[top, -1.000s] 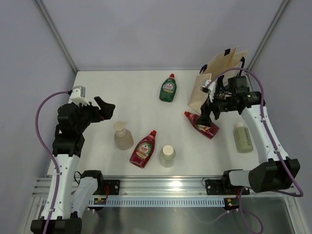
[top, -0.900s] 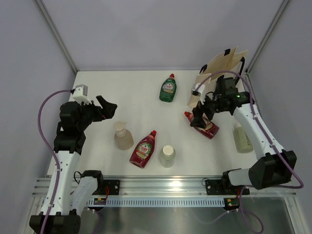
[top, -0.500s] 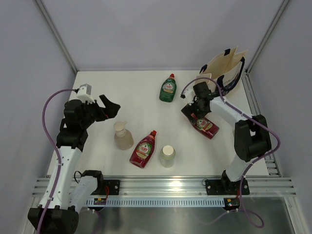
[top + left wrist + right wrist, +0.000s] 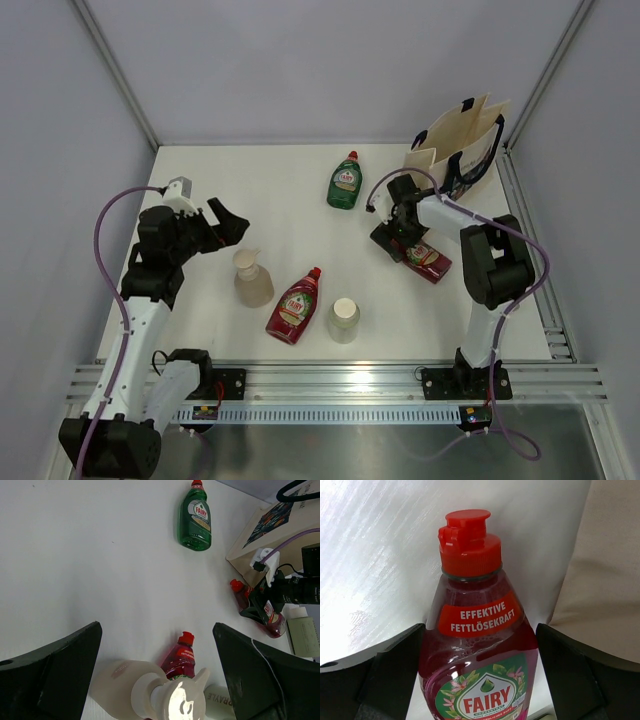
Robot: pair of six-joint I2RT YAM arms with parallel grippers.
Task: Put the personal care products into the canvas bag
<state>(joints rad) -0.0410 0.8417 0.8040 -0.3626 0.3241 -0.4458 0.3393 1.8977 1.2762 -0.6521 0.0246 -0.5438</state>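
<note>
My right gripper (image 4: 392, 237) is open and low over a red bottle (image 4: 424, 255) lying beside the canvas bag (image 4: 462, 145). In the right wrist view its open jaws (image 4: 480, 635) flank that bottle (image 4: 479, 680) just below its red cap. My left gripper (image 4: 229, 224) is open and empty, up and left of the beige pump bottle (image 4: 252, 280). The left wrist view shows the pump bottle (image 4: 150, 695) below the gripper (image 4: 156, 630). A second red bottle (image 4: 294, 306), a white-capped bottle (image 4: 343, 320) and a green bottle (image 4: 345, 183) lie on the table. A pale bottle (image 4: 303, 636) lies by the right arm.
The bag stands at the table's far right corner, its cloth side close to the right gripper (image 4: 605, 580). Grey walls enclose the white table (image 4: 270, 190). The rail (image 4: 330, 378) with the arm bases runs along the near edge.
The right arm has moved down, so its open jaws now straddle the red bottle. The left gripper has shifted slightly to the right.
</note>
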